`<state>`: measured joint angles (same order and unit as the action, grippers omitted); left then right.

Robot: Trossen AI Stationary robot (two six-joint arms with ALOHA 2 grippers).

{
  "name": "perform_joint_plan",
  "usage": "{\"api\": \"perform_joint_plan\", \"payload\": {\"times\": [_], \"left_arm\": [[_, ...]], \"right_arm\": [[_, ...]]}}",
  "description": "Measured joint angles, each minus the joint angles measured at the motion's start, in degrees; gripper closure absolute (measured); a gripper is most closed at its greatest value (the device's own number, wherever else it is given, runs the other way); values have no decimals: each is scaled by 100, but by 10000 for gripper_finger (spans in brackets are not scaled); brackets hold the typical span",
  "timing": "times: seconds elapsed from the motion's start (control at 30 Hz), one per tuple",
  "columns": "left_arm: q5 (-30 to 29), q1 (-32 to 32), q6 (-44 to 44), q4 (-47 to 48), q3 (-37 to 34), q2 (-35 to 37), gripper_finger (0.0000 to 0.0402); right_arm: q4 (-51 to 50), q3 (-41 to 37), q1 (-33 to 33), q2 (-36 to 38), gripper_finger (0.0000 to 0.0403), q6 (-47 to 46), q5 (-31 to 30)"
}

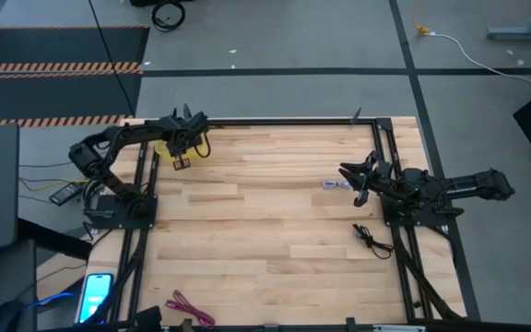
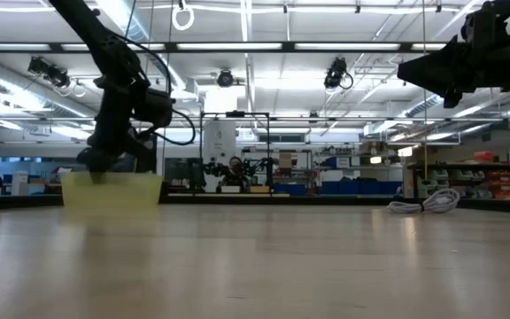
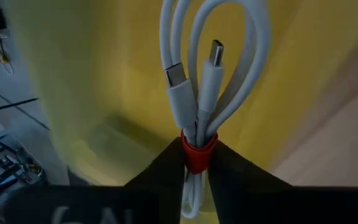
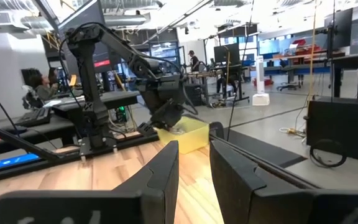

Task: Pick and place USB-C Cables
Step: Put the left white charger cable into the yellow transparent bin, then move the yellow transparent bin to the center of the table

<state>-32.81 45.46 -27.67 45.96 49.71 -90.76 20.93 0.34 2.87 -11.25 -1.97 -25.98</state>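
The left gripper (image 3: 194, 163) pinches the white cable (image 3: 210, 68) at its red tie, over the yellow bin (image 1: 166, 145) at ten o'clock, probably for release. At three o'clock, the right gripper (image 1: 350, 175) waits, fingers apart, above the grey cable (image 1: 332, 184).

dark jointed arms (image 1: 123, 138), black fingers (image 4: 160, 171)

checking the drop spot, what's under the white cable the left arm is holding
A yellow bin lies under the white cable, which the left pincer grips at its red tie. The bin's floor is blurred, so contents can't be told.

Table (image 1: 265, 198) middle open; bin (image 1: 166, 146) seemingly uncrowded
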Motion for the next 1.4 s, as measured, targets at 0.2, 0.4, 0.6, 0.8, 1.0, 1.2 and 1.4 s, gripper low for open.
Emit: {"api": "perform_joint_plan", "payload": {"times": [0.2, 0.4, 0.6, 0.8, 1.0, 1.2, 1.4], "left_arm": [[5, -3, 152, 29, -32, 20, 276], [4, -93, 147, 37, -31, 39, 251], [-27, -306, 166, 473, 428, 50, 247], [604, -463, 518, 1066, 1275, 50, 251], [1586, -528, 644, 1330, 1548, 52, 251], [1838, -519, 711, 1431, 1179, 52, 251], [1526, -521, 574, 1269, 716, 52, 251]], "right_arm": [[40, 0, 0, 0, 305, 43, -35], [37, 2, 0, 0, 305, 25, -36], [37, 0, 0, 0, 305, 58, -52], [-30, 0, -1, 0, 305, 47, -12], [-174, 1, 0, 1, 305, 22, 11], [-183, 0, 0, 0, 305, 42, 13], [-183, 1, -1, 0, 305, 59, 13]]}}
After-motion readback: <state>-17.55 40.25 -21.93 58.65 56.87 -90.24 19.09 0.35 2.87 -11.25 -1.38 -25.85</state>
